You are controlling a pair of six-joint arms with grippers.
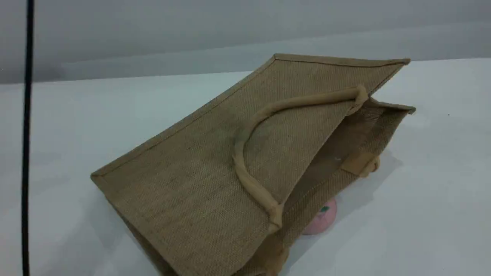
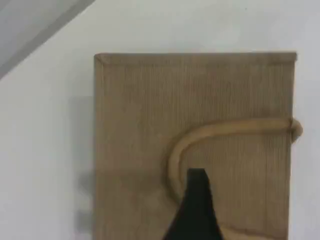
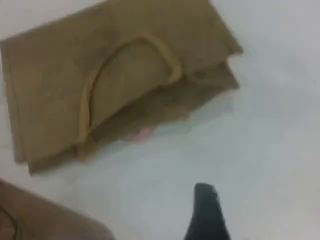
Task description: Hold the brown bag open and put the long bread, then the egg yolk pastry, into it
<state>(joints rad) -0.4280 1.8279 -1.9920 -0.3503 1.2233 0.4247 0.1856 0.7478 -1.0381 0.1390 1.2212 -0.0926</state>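
The brown bag (image 1: 199,168) lies on its side on the white table, its mouth gaping a little toward the right. Its upper beige handle (image 1: 245,134) rests flat on the top face. Neither arm shows in the scene view. In the left wrist view one dark fingertip of my left gripper (image 2: 196,200) hangs above the bag (image 2: 150,125), inside the handle's curve (image 2: 175,160). My right gripper (image 3: 205,210) shows one dark fingertip over bare table, well away from the bag (image 3: 60,85). The long bread and the egg yolk pastry are out of view.
A pink ball with a green mark (image 1: 322,222) peeks out from under the bag's lower edge near the mouth. A black cable (image 1: 26,153) runs down the far left. A brown surface (image 3: 45,215) fills the right wrist view's lower left corner.
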